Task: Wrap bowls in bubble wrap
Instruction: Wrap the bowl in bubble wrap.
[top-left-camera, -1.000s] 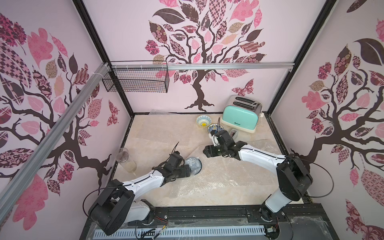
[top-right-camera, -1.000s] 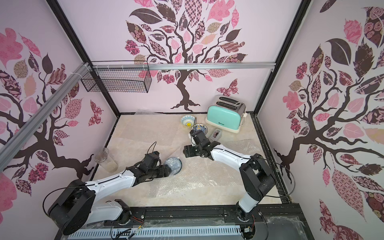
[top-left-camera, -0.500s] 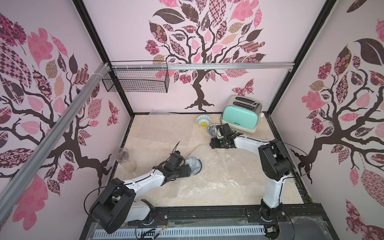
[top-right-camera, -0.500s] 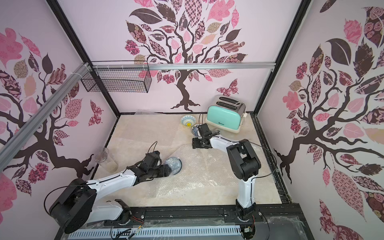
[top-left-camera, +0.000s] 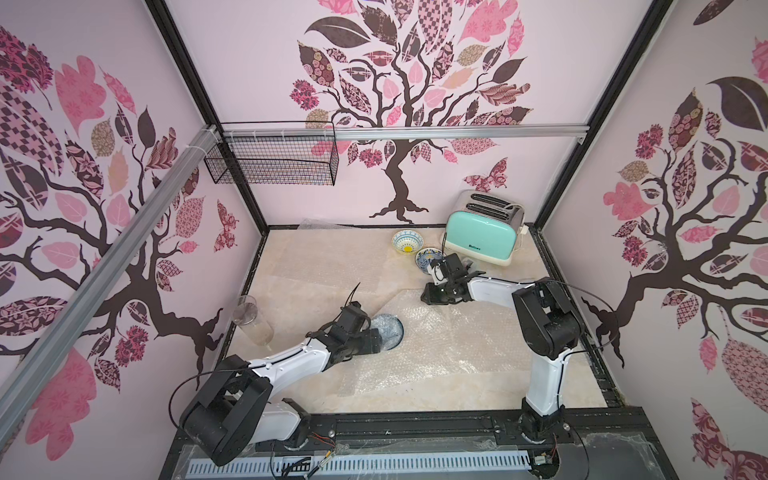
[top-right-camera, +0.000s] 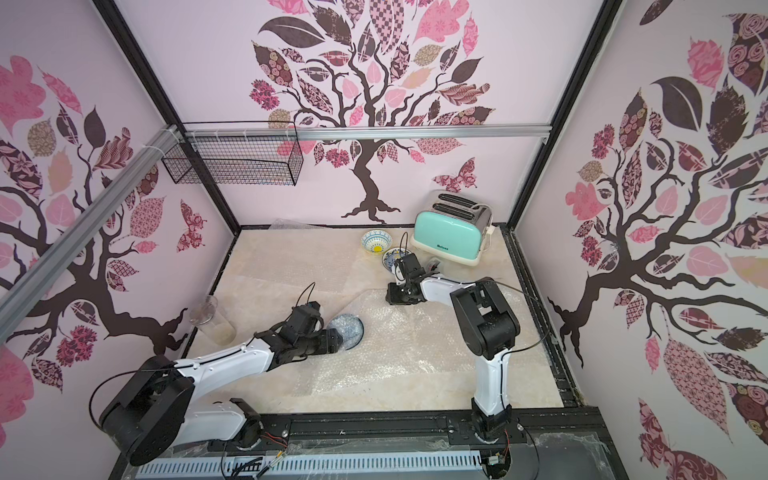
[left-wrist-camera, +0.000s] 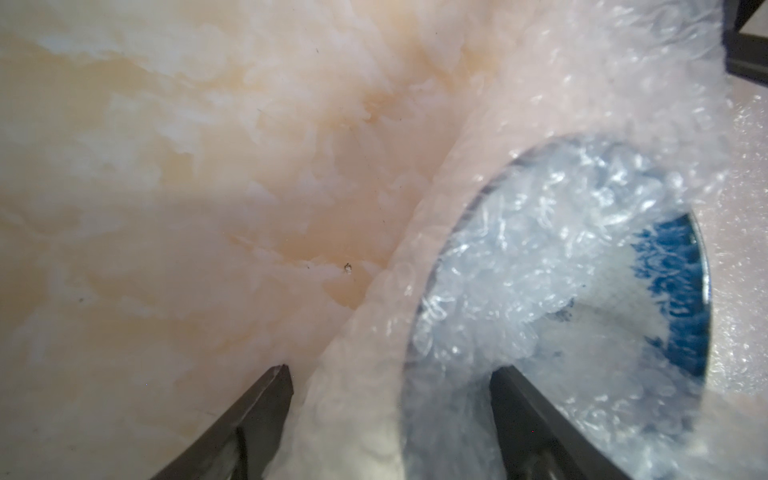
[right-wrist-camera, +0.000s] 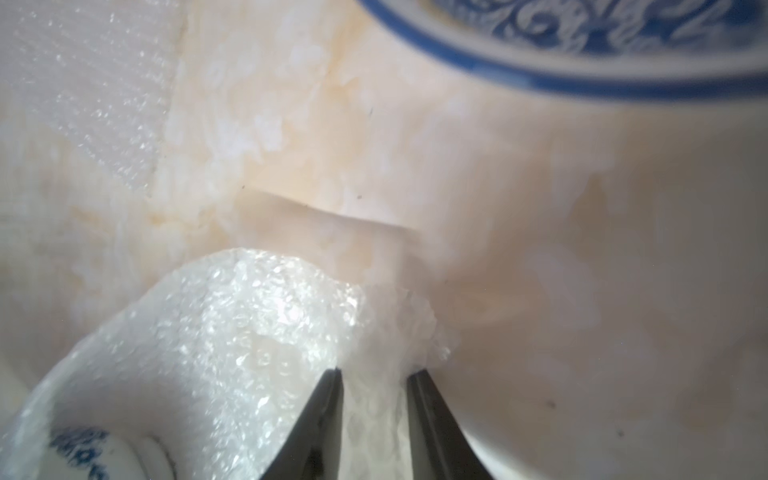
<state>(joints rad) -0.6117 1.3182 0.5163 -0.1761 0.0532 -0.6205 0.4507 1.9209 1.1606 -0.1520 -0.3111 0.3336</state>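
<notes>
Reading the pale marbled tabletop (top-left-camera: 316, 266) as a dial: twelve at the back wall, six at the arm bases.

At nine o'clock, hard by the side wall: tall clear drinking glass (top-left-camera: 251, 318), upright, no part of the job. Likely parked there to leave the middle free.

Just off centre toward eight: left gripper (left-wrist-camera: 390, 370), spread wide, nothing clenched. One finger (left-wrist-camera: 266, 415) on bare table outside the wall of the blue-and-white floral round ceramic bowl (top-left-camera: 392, 328), its partner inside, on top of film tucked into the hollow. Seems meant to pin bowl and tucked flap during work on the far side.

Under and around that bowl, from centre out to four o'clock: clear bubble wrap sheet (top-left-camera: 449, 353), mostly flat, one edge drawn over the rim.

At two o'clock from that bowl: right gripper (right-wrist-camera: 374, 371), narrowed onto a raised corner of the sheet, with film bunched between the tips. Grasping it, by the look of the wrist view. Probably taken at the corner so as to fold the most film over the bowl in one pull.

Near twelve, unwrapped: blue-and-white round ceramic bowl with a yellow centre (top-left-camera: 407, 242). Just beside it, a second blue-and-white patterned bowl (top-left-camera: 426, 259), partly hidden by the right wrist. Probably waiting their turn at the back.

At one o'clock, in the back corner: mint-green two-slot toaster (top-left-camera: 482, 239). Short dark brand word low on its front, too small to read with confidence. No other writing legible.
</notes>
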